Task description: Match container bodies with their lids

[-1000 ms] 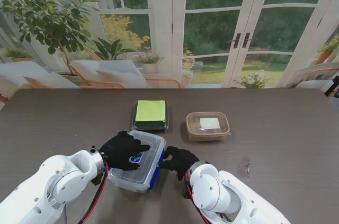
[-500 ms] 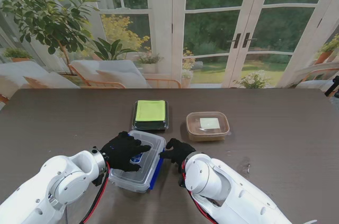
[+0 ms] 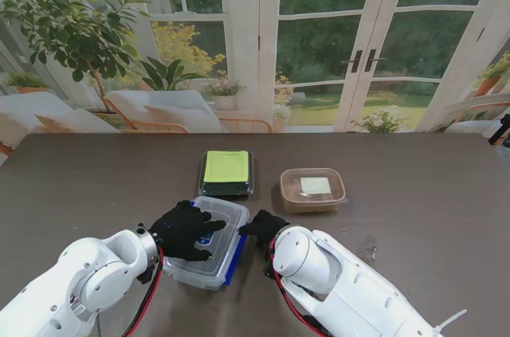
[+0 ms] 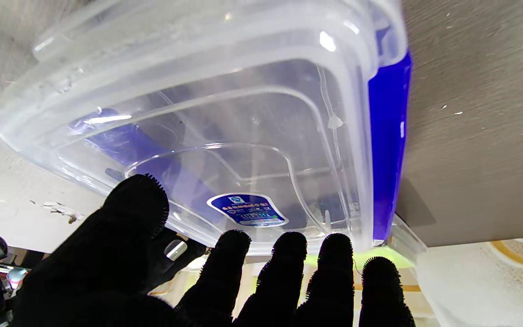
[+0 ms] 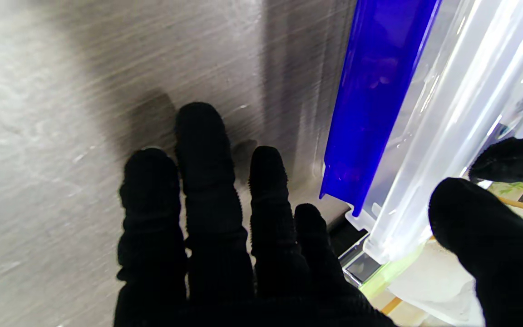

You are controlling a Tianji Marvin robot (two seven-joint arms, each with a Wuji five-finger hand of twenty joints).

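A clear plastic container point(image 3: 209, 253) with its clear lid on and a blue side latch point(image 3: 234, 255) sits on the table near me. My left hand point(image 3: 187, 230) lies flat on the lid with fingers spread, gripping nothing. The left wrist view shows the lid point(image 4: 261, 113) and its blue sticker point(image 4: 247, 210) just past the fingertips point(image 4: 291, 247). My right hand point(image 3: 261, 227) is open beside the container's right side. In the right wrist view its fingers point(image 5: 204, 150) rest on the bare table next to the blue latch point(image 5: 370, 113), and the thumb point(image 5: 484, 236) is near the clear wall.
A dark container with a yellow-green lid point(image 3: 227, 170) stands farther from me, close behind the clear one. A lidded brown container point(image 3: 312, 189) stands to its right. The dark wooden table point(image 3: 422, 209) stretches to both sides. Both white forearms flank the clear container.
My right arm has pushed farther from me and slightly left, so the hand slid along the container's right side toward its far corner. The left hand stays on the lid.
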